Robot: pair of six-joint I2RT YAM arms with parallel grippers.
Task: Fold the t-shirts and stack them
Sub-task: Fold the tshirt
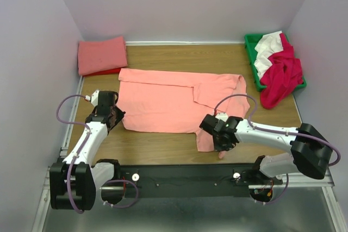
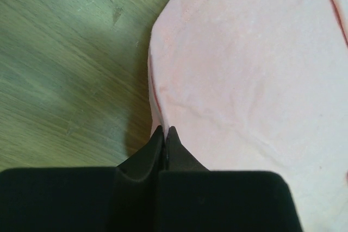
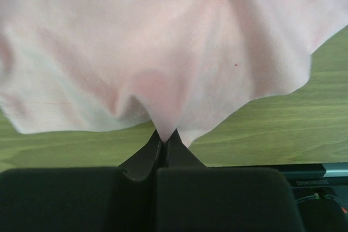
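A salmon-pink t-shirt (image 1: 163, 101) lies spread across the middle of the wooden table (image 1: 163, 145). My left gripper (image 1: 115, 113) is shut on its left edge (image 2: 157, 118), low on the table. My right gripper (image 1: 217, 134) is shut on a pinch of the shirt's front right part (image 3: 163, 101) and lifts it a little off the wood. A folded salmon-pink shirt (image 1: 101, 55) lies at the back left, on something red. Magenta-pink (image 1: 280, 77) and white (image 1: 266, 50) shirts spill from the bin at the back right.
A green plastic bin (image 1: 252, 52) stands at the back right corner. Purple walls close the table on three sides. A black rail (image 1: 185, 177) runs along the near edge between the arm bases.
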